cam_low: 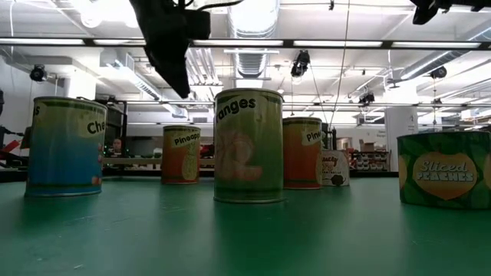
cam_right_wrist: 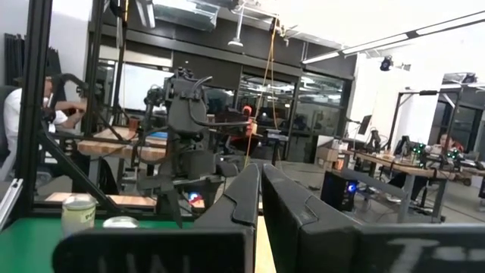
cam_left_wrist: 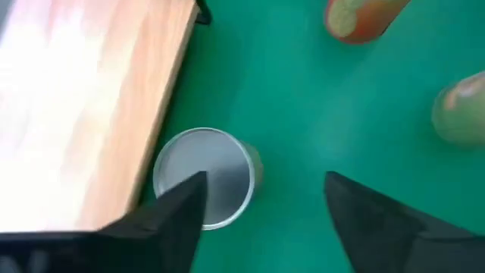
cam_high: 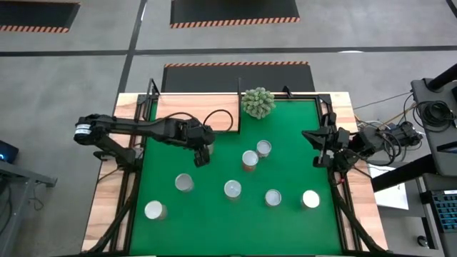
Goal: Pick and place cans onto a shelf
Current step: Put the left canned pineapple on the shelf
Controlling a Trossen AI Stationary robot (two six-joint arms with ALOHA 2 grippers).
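It was a large robotics lab or workshop: exposed ducts (cam_low: 253,19) and strip lights (cam_low: 337,44) ran across the open ceiling, workbenches (cam_right_wrist: 394,163) with equipment stood beyond glass partitions, and hazard-striped floor mats (cam_high: 235,12) lay on grey concrete around the framed table (cam_high: 107,207)

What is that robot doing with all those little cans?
It is putting cans on the wooden shelf, which has none on it yet. The left gripper hangs open above a can on the green mat beside the shelf, not holding it. The right gripper waits shut at the mat's right edge.
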